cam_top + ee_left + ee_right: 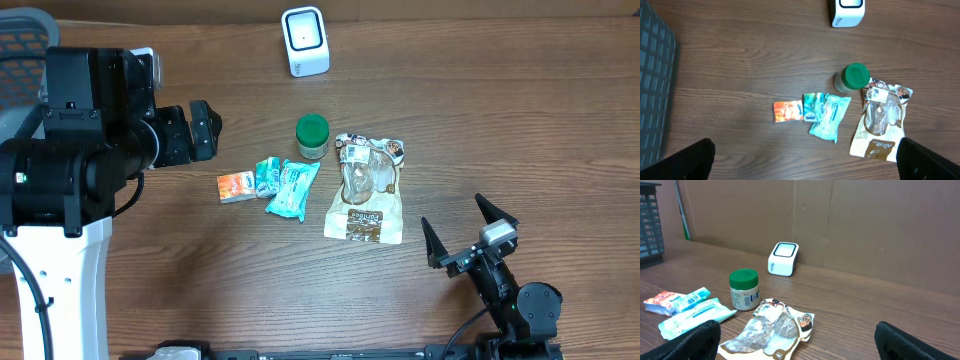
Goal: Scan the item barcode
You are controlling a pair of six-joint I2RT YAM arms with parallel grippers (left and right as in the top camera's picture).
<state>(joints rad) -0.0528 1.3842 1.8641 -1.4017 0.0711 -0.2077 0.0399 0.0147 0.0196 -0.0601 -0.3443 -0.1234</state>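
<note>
Nothing of the task was done at this moment, as far as I could judge: no item was lifted and none was presented to the scanner [305, 40], which stood alone at the far side of the table [520, 110]. Picking, carrying and showing a barcode were all left to do.

The left pincer [207, 130] hung above the table's left part with its jaws spread wide and nothing between them. The right pincer [450, 210] sat low at the near right, likewise fully spread and empty.

The candidates lay in a loose cluster mid-table. The green-lidded jar [312, 137] stood upright, just beside the far corner of the clear snack pouch [367, 188]. The two teal packets [292, 187] lay to the left of the pouch, touching each other, with the orange packet [236, 186] against their left end. The orange packet was nearest the left pincer, off to its right and nearer; the pouch was nearest the right pincer, to its left and a little farther.

I could not make out a barcode on any item; the print was too small in every view.
</note>
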